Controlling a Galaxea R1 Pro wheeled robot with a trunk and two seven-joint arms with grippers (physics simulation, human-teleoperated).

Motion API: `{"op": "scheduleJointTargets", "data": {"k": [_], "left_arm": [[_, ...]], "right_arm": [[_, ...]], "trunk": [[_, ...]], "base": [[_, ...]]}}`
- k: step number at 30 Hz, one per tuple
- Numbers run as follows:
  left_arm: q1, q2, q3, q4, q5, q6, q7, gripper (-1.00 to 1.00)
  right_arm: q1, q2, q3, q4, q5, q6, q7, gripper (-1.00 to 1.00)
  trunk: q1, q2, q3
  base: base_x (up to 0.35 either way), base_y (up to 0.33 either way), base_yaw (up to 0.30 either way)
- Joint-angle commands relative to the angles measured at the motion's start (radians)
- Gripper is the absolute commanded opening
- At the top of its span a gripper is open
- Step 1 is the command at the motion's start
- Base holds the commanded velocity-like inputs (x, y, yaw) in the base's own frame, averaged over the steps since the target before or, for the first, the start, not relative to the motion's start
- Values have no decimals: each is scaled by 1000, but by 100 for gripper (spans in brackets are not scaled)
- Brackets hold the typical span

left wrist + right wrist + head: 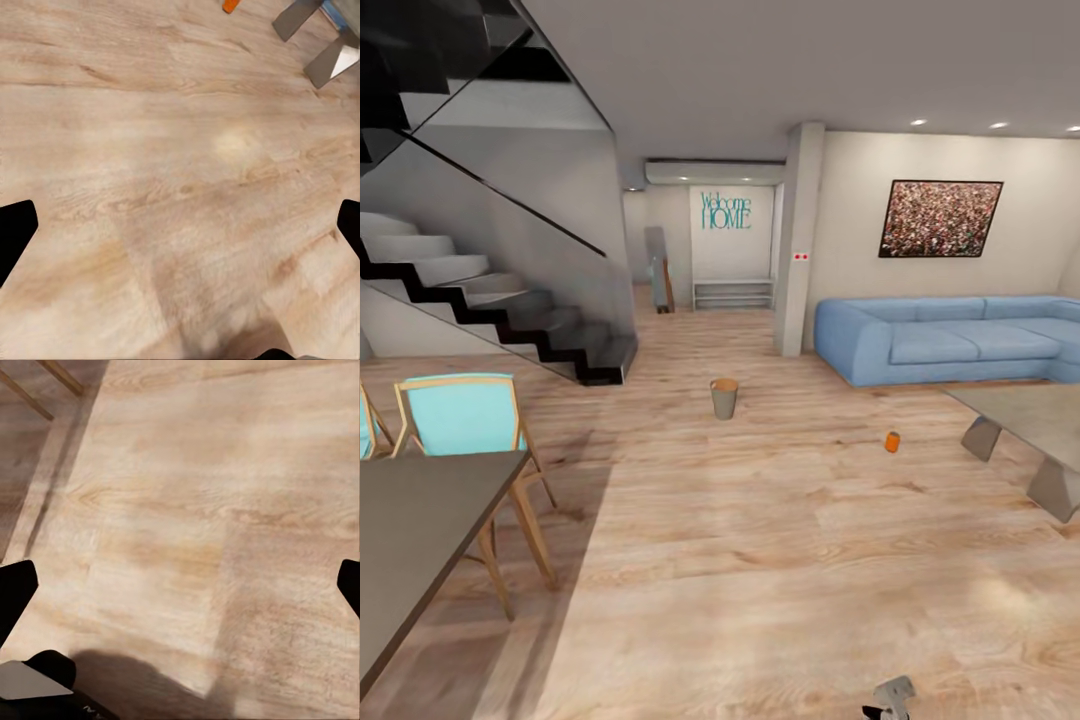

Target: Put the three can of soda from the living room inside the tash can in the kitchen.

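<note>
An orange can of soda (892, 441) stands upright on the wood floor of the living room, left of the low stone-topped table (1028, 412). The can (231, 5) also appears in the left wrist view, beside the table's legs (332, 63). The tash can (724, 398), small, round and grey with a copper inside, stands on the floor farther back, left of the can and about a metre from it. My left gripper (180, 229) is open above bare floor with nothing in it. My right gripper (180, 589) is open too, also over bare floor.
A blue corner sofa (950, 340) lines the right wall behind the table. A dark dining table (415, 530) with turquoise chairs (460, 415) fills the near left. A black staircase (510, 320) rises at the left. A hallway opens straight ahead.
</note>
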Motion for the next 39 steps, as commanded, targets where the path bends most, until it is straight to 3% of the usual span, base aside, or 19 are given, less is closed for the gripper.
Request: {"op": "scheduleJointTargets", "data": {"k": [1,7,39], "left_arm": [[0,0,0,-2,0,0,0,100],[0,0,0,-7,-1,-2,-1,100],[0,1,6,-3,-1,-4,0,100]], "right_arm": [[0,0,0,-1,0,-1,10,100],[0,0,1,-2,3,-3,35,100],[0,0,0,-1,4,-4,34,100]], "trunk": [[0,0,0],[0,0,0],[0,0,0]], "base": [[347,0,0],[347,0,0],[347,0,0]]}}
